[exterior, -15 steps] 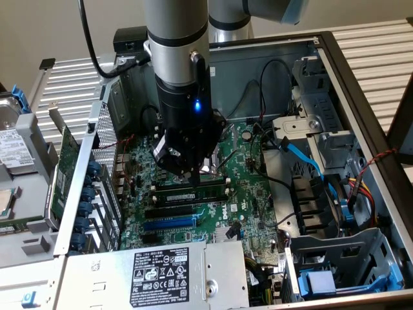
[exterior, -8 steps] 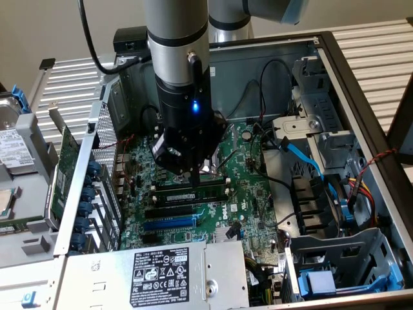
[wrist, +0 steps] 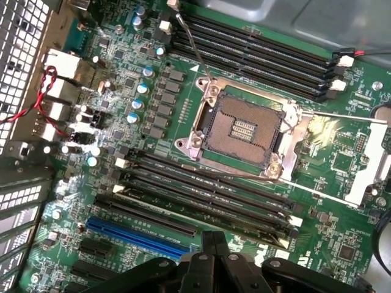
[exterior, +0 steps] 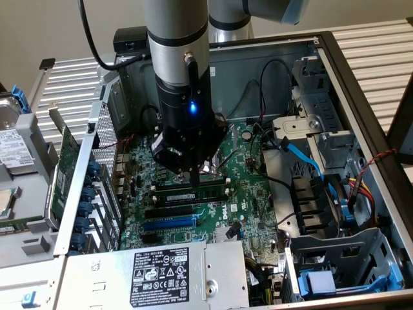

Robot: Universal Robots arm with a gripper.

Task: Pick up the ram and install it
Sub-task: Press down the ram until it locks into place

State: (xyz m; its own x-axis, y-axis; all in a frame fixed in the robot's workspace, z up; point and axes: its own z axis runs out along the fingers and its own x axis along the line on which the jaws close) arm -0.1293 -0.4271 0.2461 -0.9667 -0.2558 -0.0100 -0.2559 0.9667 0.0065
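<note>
At the exterior view's left, outside the open computer case (exterior: 361, 97): a grey drive (exterior: 11, 152) with a white label, lying flat. Just right of it, a wide green card (exterior: 64, 169) standing on edge against the case's perforated wall. Further right along that wall, a row of blue clips (exterior: 87, 201). Near, in front of these, a silver power supply (exterior: 161, 271) with a black-and-white label on top.

In the middle, a green motherboard (exterior: 248, 187) lying flat in the case. Over it, the grey and black robot arm (exterior: 177, 58) pointing straight down, a blue light lit on its wrist. At its lower end the gripper (exterior: 193, 179), fingers pressed together with nothing between them. Right under the fingertips, the ram (exterior: 193, 192): a long thin green stick standing on edge in the bank of black memory slots (exterior: 187, 200), running left to right. Fingertips just at its top edge; touching or not, impossible to tell. Just nearer than the slots, a blue card slot (exterior: 169, 223).

In the wrist view, the closed gripper (wrist: 214, 241) above the same slot bank (wrist: 208, 189), with the bare processor socket (wrist: 244, 131) beyond it.

Right of the motherboard, a light blue flat cable (exterior: 303, 156) running down the case. Furthest right, a grey drive cage (exterior: 345, 255) and a bundle of red and yellow wires (exterior: 368, 187).
</note>
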